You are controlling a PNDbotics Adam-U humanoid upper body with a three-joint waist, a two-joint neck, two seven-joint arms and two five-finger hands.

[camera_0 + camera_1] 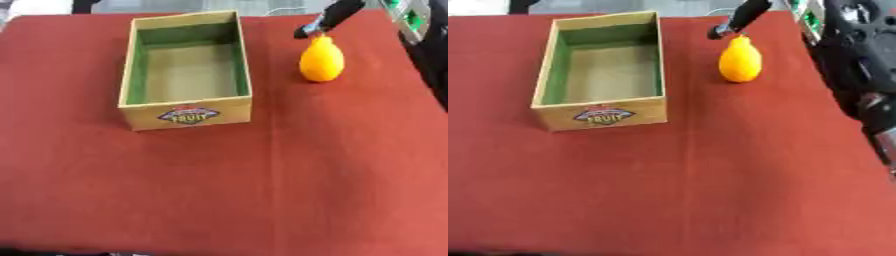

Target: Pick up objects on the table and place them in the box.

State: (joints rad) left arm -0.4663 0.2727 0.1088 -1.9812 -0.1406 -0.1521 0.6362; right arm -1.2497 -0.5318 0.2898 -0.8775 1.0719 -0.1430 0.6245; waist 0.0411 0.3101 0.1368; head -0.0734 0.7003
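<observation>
The orange pear-shaped fruit [321,60] stands upright on the red worktop [262,175], right of the open box [186,110]; probably light, smooth and slippery, best gripped round its belly, while the robot's [308,31] right hand is fully open.

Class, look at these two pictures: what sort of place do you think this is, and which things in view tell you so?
Probably a robot test or practice bench, not a home or shop. A red cloth-covered table holds only an empty cardboard box labelled FRUIT and one orange fruit, with dark robot parts at the right edge.
</observation>
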